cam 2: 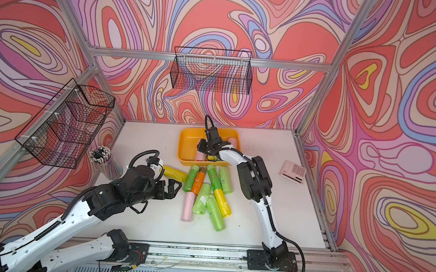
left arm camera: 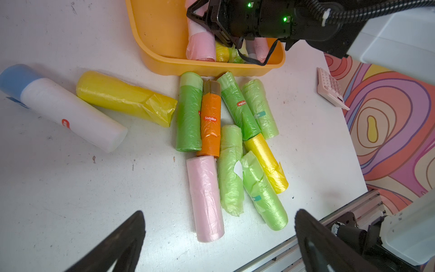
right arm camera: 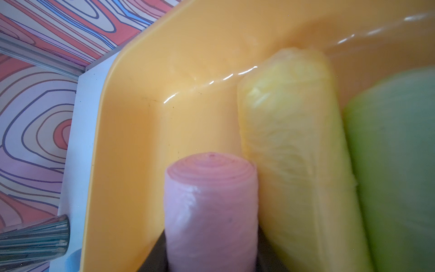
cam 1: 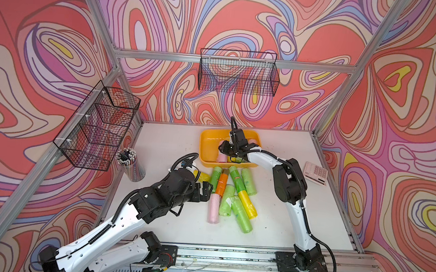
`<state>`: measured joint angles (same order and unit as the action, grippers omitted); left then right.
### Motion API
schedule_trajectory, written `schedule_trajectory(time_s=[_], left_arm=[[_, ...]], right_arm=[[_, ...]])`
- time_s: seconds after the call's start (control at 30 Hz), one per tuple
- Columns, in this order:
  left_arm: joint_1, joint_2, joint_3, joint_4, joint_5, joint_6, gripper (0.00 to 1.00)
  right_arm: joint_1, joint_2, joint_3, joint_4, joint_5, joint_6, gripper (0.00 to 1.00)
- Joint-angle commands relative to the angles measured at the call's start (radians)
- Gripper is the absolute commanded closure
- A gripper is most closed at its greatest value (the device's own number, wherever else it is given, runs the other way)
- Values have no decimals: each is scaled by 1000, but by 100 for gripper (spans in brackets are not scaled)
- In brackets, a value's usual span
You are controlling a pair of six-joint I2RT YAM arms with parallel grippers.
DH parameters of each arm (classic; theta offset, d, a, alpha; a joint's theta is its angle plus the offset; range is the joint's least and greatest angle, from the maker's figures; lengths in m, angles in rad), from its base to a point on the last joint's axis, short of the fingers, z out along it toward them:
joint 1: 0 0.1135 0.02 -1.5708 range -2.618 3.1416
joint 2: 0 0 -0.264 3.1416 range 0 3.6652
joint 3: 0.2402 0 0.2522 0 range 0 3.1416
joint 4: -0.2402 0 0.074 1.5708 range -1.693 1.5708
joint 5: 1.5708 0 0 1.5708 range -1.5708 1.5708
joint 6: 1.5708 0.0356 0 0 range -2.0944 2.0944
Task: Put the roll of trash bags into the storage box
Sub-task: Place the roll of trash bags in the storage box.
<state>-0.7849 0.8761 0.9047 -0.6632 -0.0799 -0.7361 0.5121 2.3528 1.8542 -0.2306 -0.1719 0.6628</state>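
Sitting inside right gripper (right arm camera: pixel 210 256): pink roll (right arm camera: pixel 210 207)

Ten rolls of plastic bags lie loose on the white worktop (cam 1: pixel 271 224): five green film rolls (left arm camera: pixel 189 113), two yellow film rolls (left arm camera: pixel 122 97), one orange labelled roll (left arm camera: pixel 210 117), one long pink roll (left arm camera: pixel 204 197) and one white roll with a blue end (left arm camera: pixel 68 110). One shallow orange-yellow plastic storage box (left arm camera: pixel 162 28) sits near the far edge. Five rolls show inside it: a pale pink roll (right arm camera: pixel 211 212), a second pale pink roll (left arm camera: pixel 261 46), one pale yellow roll (right arm camera: pixel 289 141), one dull green roll (right arm camera: pixel 395 164) and one greyish roll. One pink calculator (cam 1: pixel 315 173) lies by the right edge, and one clear cup of pencils (cam 1: pixel 130 166) stands by the left edge. Two black wire mesh baskets (cam 1: pixel 238 72) hang on the walls.
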Motion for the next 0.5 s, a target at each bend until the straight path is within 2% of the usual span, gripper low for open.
schedule_trajectory(time_s=[0.0, 0.2, 0.47], left_arm=[[-3, -4, 17, -41, -14, 7, 0], [-4, -17, 14, -53, -20, 9, 0], [-4, -45, 5, -64, -26, 6, 0]], right_arm=[[-1, 3, 17, -25, 38, -16, 80], [-1, -30, 4, -15, 20, -15, 64], [0, -65, -3, -10, 13, -7, 50]])
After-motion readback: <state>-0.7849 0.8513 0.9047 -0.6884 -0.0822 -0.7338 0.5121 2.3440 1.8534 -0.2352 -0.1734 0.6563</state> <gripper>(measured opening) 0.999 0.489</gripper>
